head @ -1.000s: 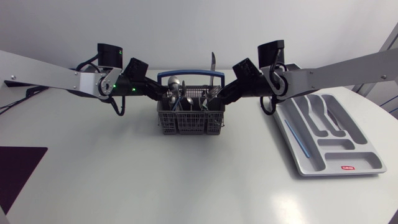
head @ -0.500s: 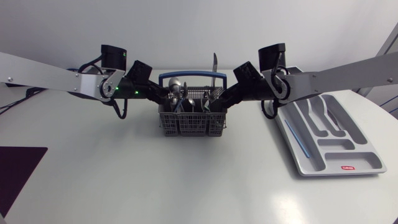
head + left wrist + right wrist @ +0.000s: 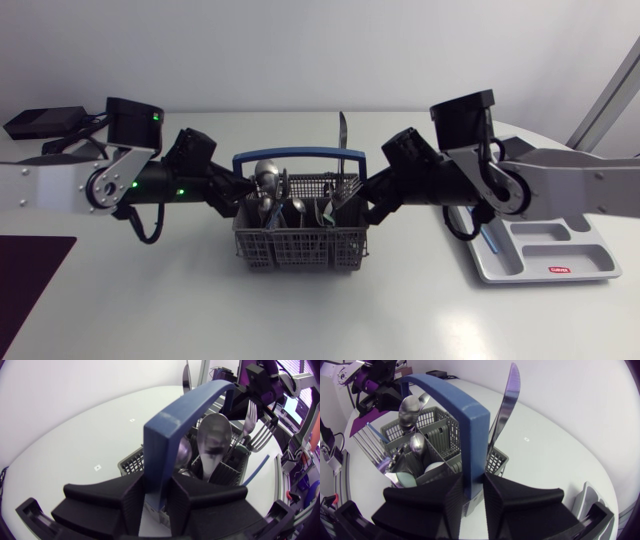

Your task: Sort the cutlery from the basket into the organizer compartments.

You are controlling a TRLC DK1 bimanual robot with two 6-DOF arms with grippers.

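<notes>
A dark purple mat (image 3: 30,280) lies at the near left corner of the white tabletop (image 3: 300,320). At the near right, along the right edge, sits the grey organizer (image 3: 575,250), its far part hidden under the right arm (image 3: 560,185); the compartments that show hold only a thin blue piece, in the left one.

The grey mesh basket (image 3: 295,245) is in the middle of the tabletop, between the two arms. I cannot tell whether its bottom touches the surface. Its blue handle (image 3: 297,158) arches over it from side to side. The left claw (image 3: 159,501) is clamped on the handle's left leg, one broad finger pressed against each face of it. The right claw (image 3: 472,495) grips the handle's right leg in the same way, fingers tight on both sides.

The cutlery stands in the basket. A large spoon (image 3: 215,442) rises bowl up just behind the handle on the left side, with a fork (image 3: 254,422) beyond it, tines up. On the far right side a knife (image 3: 505,405) stands upright, its blade well above the handle.

The left arm (image 3: 60,185) comes in from the left edge.
</notes>
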